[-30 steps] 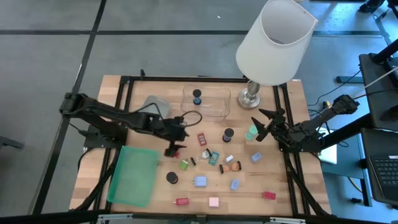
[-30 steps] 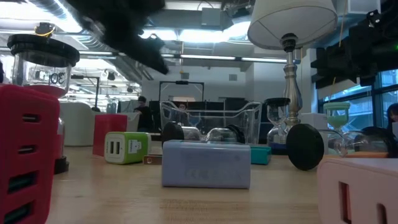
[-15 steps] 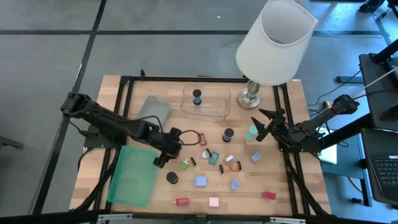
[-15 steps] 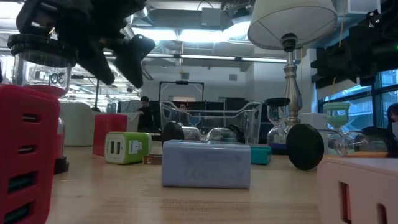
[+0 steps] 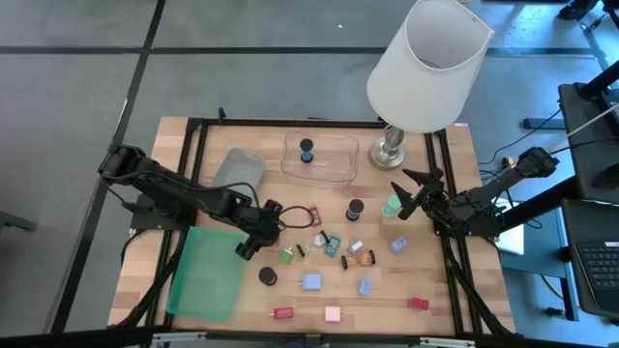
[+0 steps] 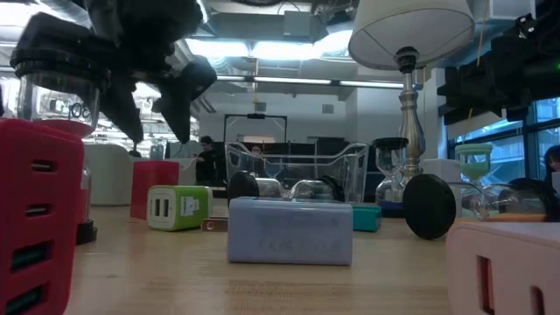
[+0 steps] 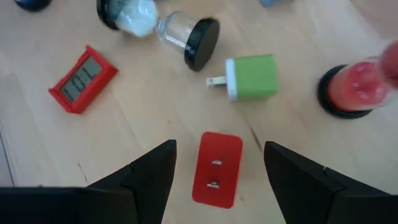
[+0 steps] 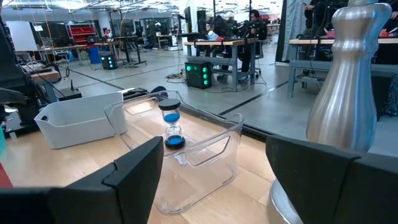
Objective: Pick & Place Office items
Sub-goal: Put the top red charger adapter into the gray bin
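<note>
Gripper of the left arm [image 7: 214, 163], part open and empty, right above red plug block [image 7: 216, 168], long side pointing away between the fingers.

A wooden table [image 5: 455, 309] bears scattered office items [image 5: 334, 246], clear trays [image 5: 334, 166], green lid [image 5: 205, 273] and lamp [image 5: 391, 150].

Red charger block [image 7: 216, 168]; green charger [image 7: 251, 77], white face. Red digital clock [image 7: 82, 78], grey display. Hourglass [image 7: 160, 30]: black caps, white sand. Second hourglass [image 8: 171, 124]: blue sand. Flat lid [image 5: 207, 273] green; lamp shade [image 5: 429, 63] white.
</note>
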